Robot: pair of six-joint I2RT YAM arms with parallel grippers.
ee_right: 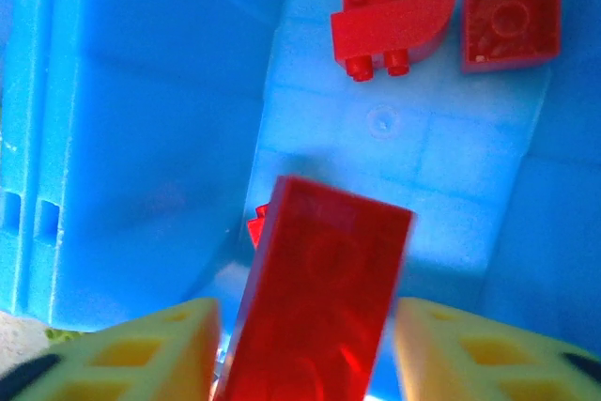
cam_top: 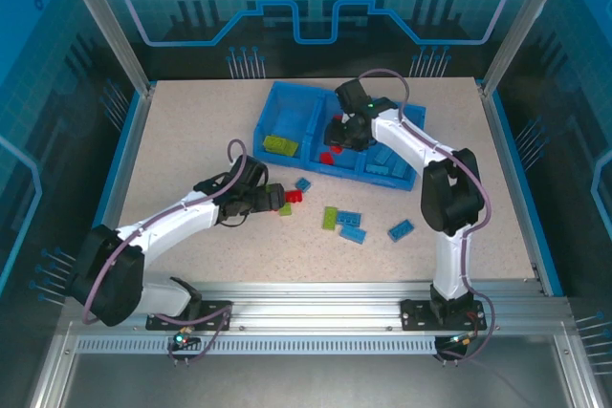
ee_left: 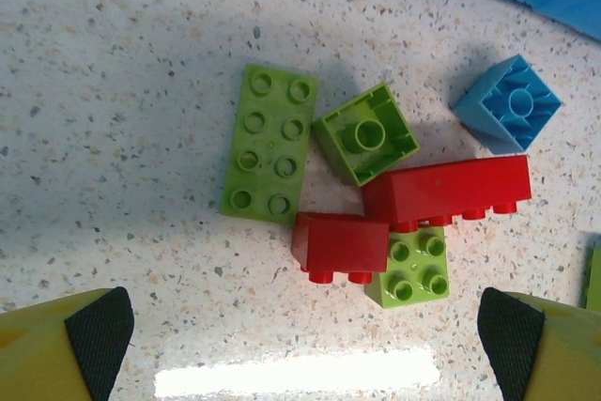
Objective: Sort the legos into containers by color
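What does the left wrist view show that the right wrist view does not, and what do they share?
Left wrist: green bricks, a blue brick and two red bricks loose on the speckled table, under the wide-open left hand. Right wrist: the right hand over the blue tray, a long red brick between its fingers, other red pieces lying inside. Shared: red bricks, the tray's blue plastic, yellow fingers.
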